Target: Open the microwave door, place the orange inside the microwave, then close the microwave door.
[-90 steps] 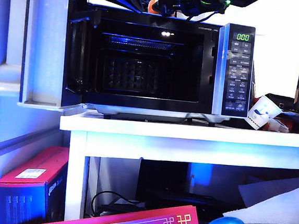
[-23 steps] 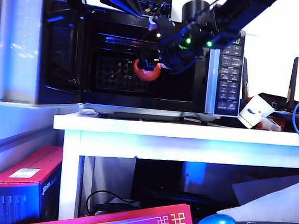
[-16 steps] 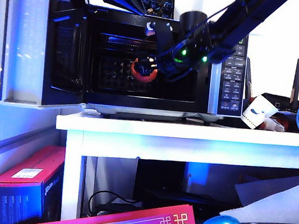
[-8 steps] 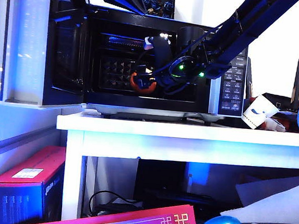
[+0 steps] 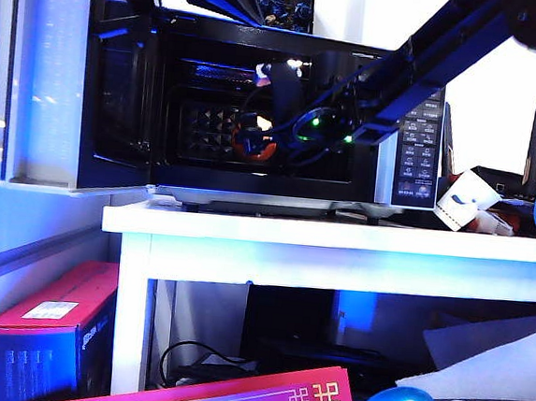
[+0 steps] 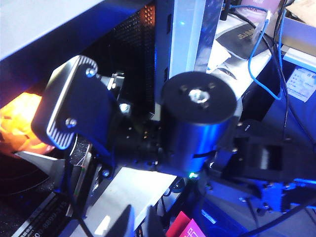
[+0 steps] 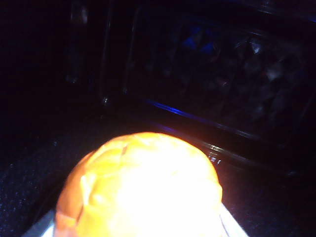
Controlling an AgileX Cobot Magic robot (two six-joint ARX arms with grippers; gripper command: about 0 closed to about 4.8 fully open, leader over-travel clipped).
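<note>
Right gripper [image 5: 257,136] is reaching into the microwave [image 5: 257,106] cavity, jaws clamped on the orange [image 5: 254,143]; in the right wrist view the orange [image 7: 140,190] fills the foreground between pale finger edges, with the dark cavity back wall behind it. The orange sits inside the cavity, just above the floor; contact with the floor can't be judged. The microwave door [image 5: 118,84] is swung wide to the left of the cavity. Left gripper [image 6: 66,111]: two finger tips show at the bottom edge of its wrist view and nothing is seen in it, but whether it is spread or closed can't be told. The orange glows at the edge of that view [image 6: 19,123]. Writing: microwave control panel [image 5: 418,143] buttons unreadable; white label on the red box [image 5: 51,318] below the microwave too small to read.
</note>
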